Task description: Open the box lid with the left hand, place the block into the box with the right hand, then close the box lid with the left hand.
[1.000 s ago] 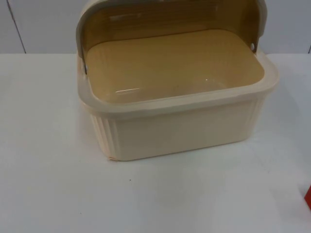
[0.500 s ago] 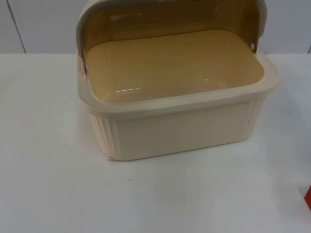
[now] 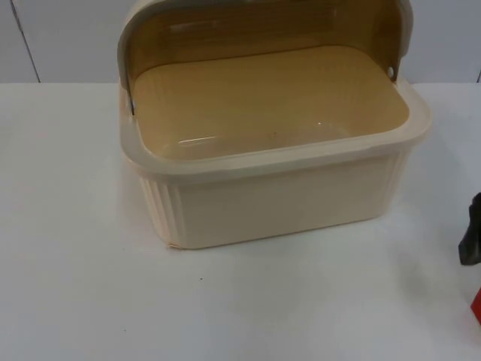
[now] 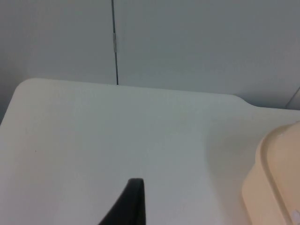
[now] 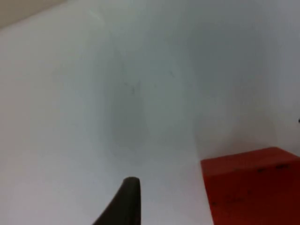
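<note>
While the cream box (image 3: 285, 203) stands in the middle of the white table (image 3: 75, 286), its lid (image 3: 225, 22) is raised and tilted back at the far side, so the tan inside is open to view with nothing in it. At the right edge of the table, near side, lies the red block (image 3: 476, 307); it is well apart from the box. The right gripper (image 3: 471, 239) hangs just above and beside this block, not touching it as far as I can see. From the right wrist the block (image 5: 253, 185) sits near the black fingertip (image 5: 126, 199). How wide its jaws stand I cannot tell. The left gripper's fingertip (image 4: 129, 204) hovers over bare table, left of the box wall (image 4: 274, 183); its jaws I cannot tell either.
</note>
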You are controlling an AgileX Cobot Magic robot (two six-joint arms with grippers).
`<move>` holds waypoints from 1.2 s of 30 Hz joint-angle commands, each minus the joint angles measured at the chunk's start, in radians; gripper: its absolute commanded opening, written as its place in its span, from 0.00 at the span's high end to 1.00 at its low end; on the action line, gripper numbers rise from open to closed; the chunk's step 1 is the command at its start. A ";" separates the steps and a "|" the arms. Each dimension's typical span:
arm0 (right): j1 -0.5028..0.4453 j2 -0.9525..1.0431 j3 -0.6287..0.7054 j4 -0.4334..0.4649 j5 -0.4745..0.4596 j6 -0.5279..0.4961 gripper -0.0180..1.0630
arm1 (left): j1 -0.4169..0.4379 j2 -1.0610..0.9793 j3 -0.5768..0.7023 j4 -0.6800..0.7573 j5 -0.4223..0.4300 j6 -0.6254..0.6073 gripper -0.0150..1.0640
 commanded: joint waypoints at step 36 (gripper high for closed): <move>0.005 -0.070 0.000 -0.362 0.076 0.271 0.98 | 0.002 -0.007 0.006 0.017 0.003 -0.002 0.02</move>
